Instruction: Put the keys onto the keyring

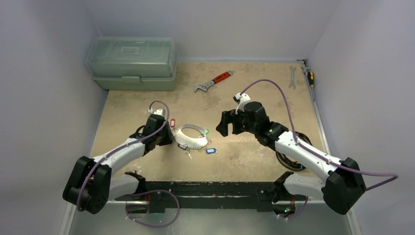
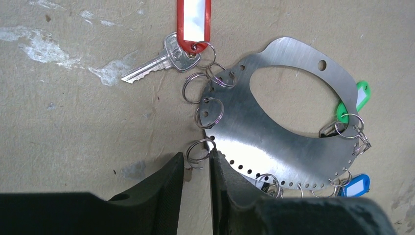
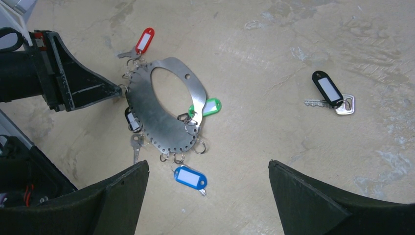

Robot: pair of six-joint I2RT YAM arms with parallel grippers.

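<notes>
Steady the keyring (image 2: pixel 274 142) by nipping the split ring (image 2: pixel 198 152) at its left edge squarely between the narrow-set jaws of left gripper (image 2: pixel 195 162), clamped or not unclear, leaving right gripper (image 3: pixel 208 166) gaping, empty, right of it.

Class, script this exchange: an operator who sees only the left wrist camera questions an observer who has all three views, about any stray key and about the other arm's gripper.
Operator: Does any key lie apart from the ring?
Observer: Yes. A black-tagged key lies alone, well clear of the keyring.
Operator: Where is the other gripper?
Observer: The right gripper hangs to the right of the keyring, jaws wide open, holding nothing.
</notes>
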